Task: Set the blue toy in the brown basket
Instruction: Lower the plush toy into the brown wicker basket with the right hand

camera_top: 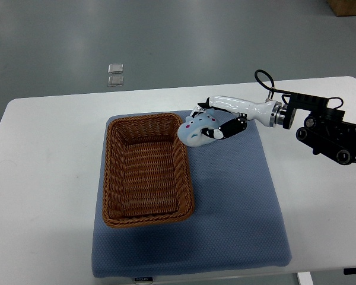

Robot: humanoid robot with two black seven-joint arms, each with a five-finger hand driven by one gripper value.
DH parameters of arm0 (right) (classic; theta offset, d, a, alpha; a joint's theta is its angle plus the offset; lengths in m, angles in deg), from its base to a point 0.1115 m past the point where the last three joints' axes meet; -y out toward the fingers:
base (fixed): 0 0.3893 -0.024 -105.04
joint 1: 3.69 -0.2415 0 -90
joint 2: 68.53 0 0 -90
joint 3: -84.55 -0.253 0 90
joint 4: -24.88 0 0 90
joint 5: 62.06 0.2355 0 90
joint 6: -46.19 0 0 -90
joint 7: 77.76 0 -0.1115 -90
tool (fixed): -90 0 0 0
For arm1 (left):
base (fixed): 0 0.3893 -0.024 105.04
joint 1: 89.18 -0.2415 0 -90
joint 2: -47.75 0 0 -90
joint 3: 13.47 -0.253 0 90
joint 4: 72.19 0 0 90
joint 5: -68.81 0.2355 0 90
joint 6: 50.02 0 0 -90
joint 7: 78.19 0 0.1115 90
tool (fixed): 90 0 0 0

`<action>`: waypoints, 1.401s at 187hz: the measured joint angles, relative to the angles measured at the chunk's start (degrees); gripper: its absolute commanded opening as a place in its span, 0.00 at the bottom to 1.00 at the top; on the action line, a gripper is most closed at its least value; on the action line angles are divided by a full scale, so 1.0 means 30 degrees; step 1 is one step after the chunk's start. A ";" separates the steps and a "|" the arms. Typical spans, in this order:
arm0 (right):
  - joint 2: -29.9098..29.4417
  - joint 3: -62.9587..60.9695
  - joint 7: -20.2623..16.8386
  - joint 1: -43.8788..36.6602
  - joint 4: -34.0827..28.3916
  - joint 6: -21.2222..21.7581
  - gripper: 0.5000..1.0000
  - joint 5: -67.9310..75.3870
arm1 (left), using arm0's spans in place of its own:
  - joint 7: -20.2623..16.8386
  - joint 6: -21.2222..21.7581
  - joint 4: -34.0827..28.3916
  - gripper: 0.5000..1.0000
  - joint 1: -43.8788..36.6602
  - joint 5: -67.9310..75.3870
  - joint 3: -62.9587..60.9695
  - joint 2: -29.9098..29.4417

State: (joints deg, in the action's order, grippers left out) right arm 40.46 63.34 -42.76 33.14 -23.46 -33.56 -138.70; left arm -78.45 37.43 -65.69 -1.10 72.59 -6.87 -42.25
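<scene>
You have a white table (47,178) with a blue-grey mat (237,202) spread on it, and the brown basket (145,172) sits on the mat's left half, holding nothing you can see. Nothing stands between the basket and the toy. The blue toy (197,130) is pale blue, rounded, with small pink dots and dark marks. It sits just beside the basket's far right corner, and your right robot hand (216,126) reaches in from the right with its fingers wrapped around it.
</scene>
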 measured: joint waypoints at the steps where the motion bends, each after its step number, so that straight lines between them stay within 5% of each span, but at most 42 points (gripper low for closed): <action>1: -0.0043 -0.0014 0.0000 0.0000 -0.0020 -0.0032 0.00 0.0000 | 0.0000 0.0000 0.0000 1.00 0.0000 0.0000 0.0000 0.0000; 94: -0.4892 -0.0225 -0.0021 0.0049 -0.0328 -0.0525 0.00 0.0002 | 0.0007 0.0000 0.0000 1.00 -0.0007 0.0000 0.0000 0.0000; 151: -0.5934 0.0097 -0.1740 0.0449 -0.0008 -0.0386 0.00 -0.0089 | 0.0007 0.0000 0.0000 1.00 -0.0007 0.0000 0.0000 0.0000; 165: -0.5891 0.0144 -0.1827 0.0677 0.0086 -0.0333 0.28 -0.0109 | 0.0006 0.0000 0.0000 1.00 -0.0003 0.0000 0.0000 0.0000; 174: -0.5793 0.0148 -0.1844 0.0883 0.0110 -0.0320 0.57 -0.0113 | 0.0006 0.0000 0.0000 1.00 -0.0005 0.0000 0.0000 0.0000; 192: -0.5643 0.0123 -0.1846 0.1189 0.0126 -0.0321 0.80 -0.0053 | 0.0006 0.0000 0.0000 1.00 -0.0003 0.0000 0.0000 0.0000; 262: -0.5004 -0.0298 -0.1866 0.1674 0.0787 -0.0223 0.82 0.0635 | 0.0000 0.0000 0.0000 1.00 -0.0001 0.0000 0.0000 0.0000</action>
State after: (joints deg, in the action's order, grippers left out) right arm 25.45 62.44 -48.35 38.16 -21.09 -34.23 -136.79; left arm -78.45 37.43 -65.68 -1.10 72.59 -6.88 -42.25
